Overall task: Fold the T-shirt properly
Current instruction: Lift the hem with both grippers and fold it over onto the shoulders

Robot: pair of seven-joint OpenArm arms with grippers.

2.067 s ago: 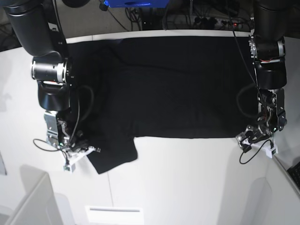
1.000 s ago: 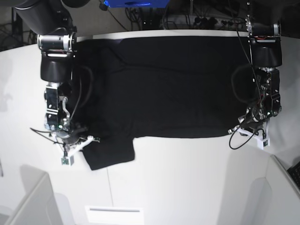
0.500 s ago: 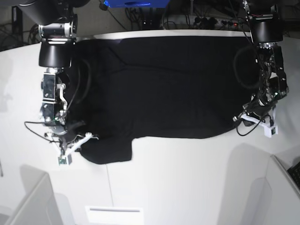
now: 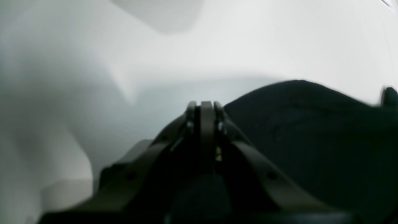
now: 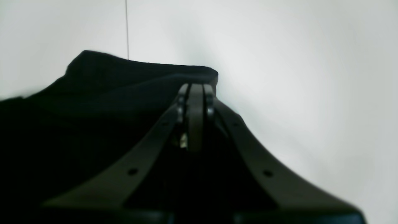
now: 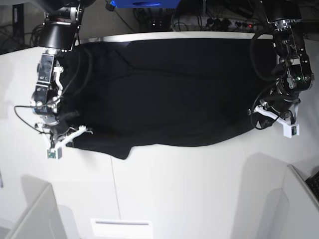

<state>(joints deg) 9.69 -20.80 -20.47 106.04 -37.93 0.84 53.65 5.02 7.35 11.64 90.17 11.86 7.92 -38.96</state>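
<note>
The black T-shirt (image 6: 169, 89) is spread out with its front edge held up off the white table (image 6: 199, 189), plain side up; no print shows. My right gripper (image 6: 74, 136) is at the shirt's front corner on the view's left, shut on the cloth. In the right wrist view its fingertips (image 5: 196, 90) are pressed together at the edge of the black cloth (image 5: 93, 93). My left gripper (image 6: 257, 115) is at the front corner on the view's right, shut on the hem. In the left wrist view its closed fingertips (image 4: 206, 107) meet the cloth (image 4: 311, 130), which hangs off to the right.
Cables (image 6: 209, 20) and a blue object (image 6: 139, 4) lie beyond the table's back edge. A raised white panel (image 6: 30, 214) stands at the front left and another (image 6: 299, 199) at the front right. A slot (image 6: 119, 222) sits near the front edge.
Both arms have moved toward the back of the table, drawing the shirt's front edge with them. The sleeve flap at the front left has slid back and shrunk to a small point.
</note>
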